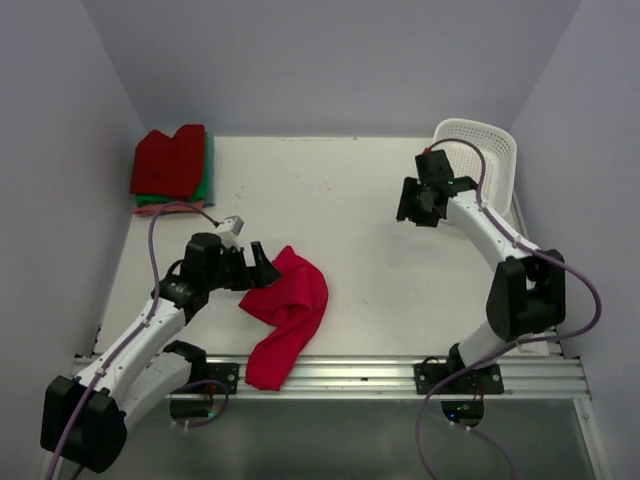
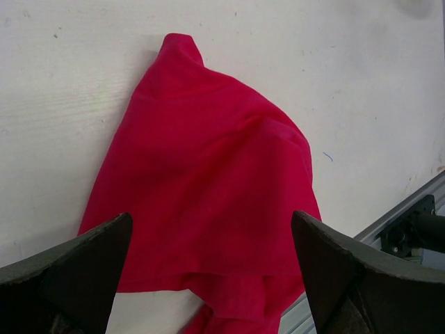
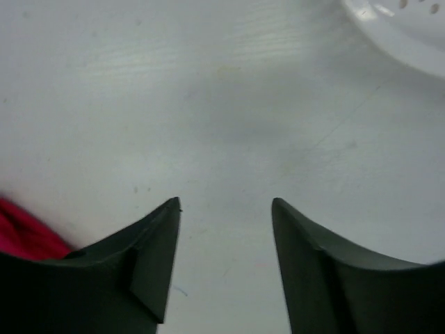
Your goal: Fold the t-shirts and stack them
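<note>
A crumpled crimson-pink t-shirt (image 1: 287, 312) lies near the table's front edge, its lower end hanging over the metal rail. In the left wrist view it (image 2: 208, 181) fills the middle. My left gripper (image 1: 262, 268) is open just left of the shirt's upper part, its jaws apart with the cloth below and between them, not gripped. A stack of folded t-shirts (image 1: 170, 167), dark red on top with green and salmon pink beneath, sits at the far left corner. My right gripper (image 1: 415, 208) is open and empty above the bare table at the right.
A white lattice basket (image 1: 480, 160) stands at the far right, tilted against the wall; its rim shows in the right wrist view (image 3: 396, 28). The metal rail (image 1: 380, 375) runs along the near edge. Grey walls close in left, back and right.
</note>
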Robot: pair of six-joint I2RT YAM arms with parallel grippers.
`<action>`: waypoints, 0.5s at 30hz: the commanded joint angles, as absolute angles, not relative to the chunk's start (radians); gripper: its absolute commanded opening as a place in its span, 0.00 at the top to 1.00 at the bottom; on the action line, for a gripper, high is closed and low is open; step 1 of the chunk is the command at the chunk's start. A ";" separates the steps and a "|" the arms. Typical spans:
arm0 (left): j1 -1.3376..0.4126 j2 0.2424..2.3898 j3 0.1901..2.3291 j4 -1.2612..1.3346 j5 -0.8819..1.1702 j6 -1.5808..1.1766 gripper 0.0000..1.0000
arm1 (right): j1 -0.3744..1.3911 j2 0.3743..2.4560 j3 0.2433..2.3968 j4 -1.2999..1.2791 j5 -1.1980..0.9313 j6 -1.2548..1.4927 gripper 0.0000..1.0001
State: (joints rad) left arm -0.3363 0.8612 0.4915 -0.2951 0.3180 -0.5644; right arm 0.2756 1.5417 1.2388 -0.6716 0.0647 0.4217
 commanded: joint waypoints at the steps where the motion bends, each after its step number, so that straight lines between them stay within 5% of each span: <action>1: -0.339 0.865 0.483 -0.256 0.365 -0.583 0.00 | 0.203 1.697 1.331 -0.653 0.143 0.526 0.50; 3: -0.339 0.847 0.485 -0.256 0.361 -0.586 0.00 | 0.164 1.767 1.396 -0.650 0.153 0.549 0.94; 4: -0.339 0.841 0.485 -0.256 0.356 -0.591 0.00 | 0.154 1.801 1.423 -0.663 0.163 0.561 1.00; 9: -0.339 0.816 0.489 -0.275 0.341 -0.598 0.00 | 0.097 2.029 1.635 -0.672 0.064 0.560 1.00; 15: -0.341 0.801 0.479 -0.296 0.299 -0.583 0.00 | 0.066 2.053 1.692 -0.704 0.226 0.617 1.00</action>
State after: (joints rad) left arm -0.3363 0.8127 0.4870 -0.2955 0.3271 -0.5835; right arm 0.0814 2.0914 1.6474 -0.6796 0.1169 0.5663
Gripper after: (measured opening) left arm 0.998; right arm 0.009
